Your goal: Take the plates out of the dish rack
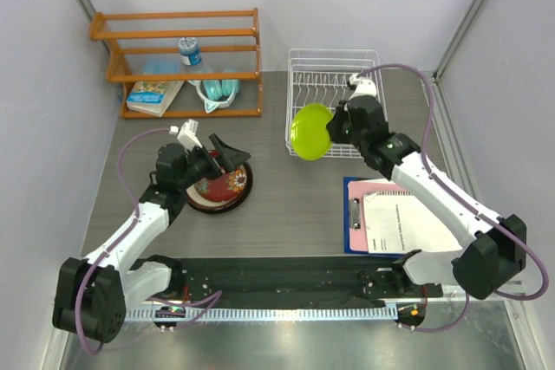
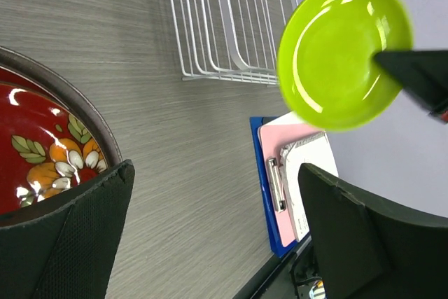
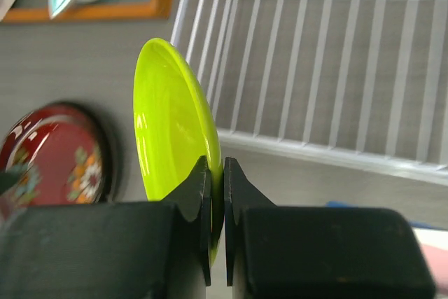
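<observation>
My right gripper (image 1: 336, 127) (image 3: 217, 173) is shut on the rim of the lime green plate (image 1: 310, 132) (image 3: 168, 124) and holds it on edge in the air, just in front of the white wire dish rack (image 1: 334, 80) (image 3: 336, 68). No plate shows in the rack. The green plate also shows in the left wrist view (image 2: 343, 54). The dark red flowered plate (image 1: 221, 186) (image 2: 42, 152) lies on a larger dark-rimmed plate at the left. My left gripper (image 1: 224, 159) (image 2: 217, 229) is open and empty just above that stack's right edge. I cannot pick out the grey-rimmed plate.
An orange wooden shelf (image 1: 182, 58) with a bottle, a book and a teal object stands at the back left. A blue clipboard with papers (image 1: 399, 218) (image 2: 294, 180) lies at the front right. A black strip (image 1: 286, 283) runs along the near edge.
</observation>
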Robot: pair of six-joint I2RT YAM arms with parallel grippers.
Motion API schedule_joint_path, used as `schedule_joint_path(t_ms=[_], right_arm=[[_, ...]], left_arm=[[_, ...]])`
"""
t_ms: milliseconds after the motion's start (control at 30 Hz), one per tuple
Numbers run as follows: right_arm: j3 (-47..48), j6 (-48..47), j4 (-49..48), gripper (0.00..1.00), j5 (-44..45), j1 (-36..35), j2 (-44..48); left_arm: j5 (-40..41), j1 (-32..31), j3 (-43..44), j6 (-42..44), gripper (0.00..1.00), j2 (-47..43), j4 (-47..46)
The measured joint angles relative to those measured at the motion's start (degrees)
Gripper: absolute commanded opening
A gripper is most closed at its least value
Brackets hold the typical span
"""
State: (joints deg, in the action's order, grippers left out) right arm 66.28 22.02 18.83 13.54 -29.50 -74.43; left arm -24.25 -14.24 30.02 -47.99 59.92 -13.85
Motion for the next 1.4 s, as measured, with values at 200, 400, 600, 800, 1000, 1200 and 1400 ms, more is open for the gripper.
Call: schedule_joint_path(t_ms=[200,400,600,800,1000,1200,1400], right_arm=[[-7.5,8.3,-5.2,0.01,-10.6,-3.5,1.5],[-9.7,14.6,-14.1,0.01,-18.0,-7.6,0.7],[-11.0,18.9,-21.0,0.01,-22.0,-9.2,-3.4],[-13.2,22.6,-26.8,0.01,-26.1,-10.1,-5.2],[-14.4,25.4,-30.9,0.01,-28.6,-10.2,-8.4],[-14.6,28.4,-34.6,0.25,-30.9,-8.6,-10.5],[-14.4,28.3,-34.0,0.67,-30.7,-9.7,-11.5]], left_arm=[[0.0,0.0,-1.5,0.0,0.99,-0.6,-0.2],[0.0,-0.3,-3.6,-0.2,0.99,-0.6,-1.0],[0.3,-0.7,-4.7,-1.2,0.99,-1.1,-2.6],[0.6,-0.8,-4.8,-1.6,0.52,-2.8,-3.7],[0.3,-1.2,-4.8,-2.1,0.0,-3.6,-4.7],[-0.9,-0.1,-3.6,-6.8,0.0,-2.7,-5.9],[2.3,-0.9,-3.1,-4.0,0.0,-4.0,-2.0]])
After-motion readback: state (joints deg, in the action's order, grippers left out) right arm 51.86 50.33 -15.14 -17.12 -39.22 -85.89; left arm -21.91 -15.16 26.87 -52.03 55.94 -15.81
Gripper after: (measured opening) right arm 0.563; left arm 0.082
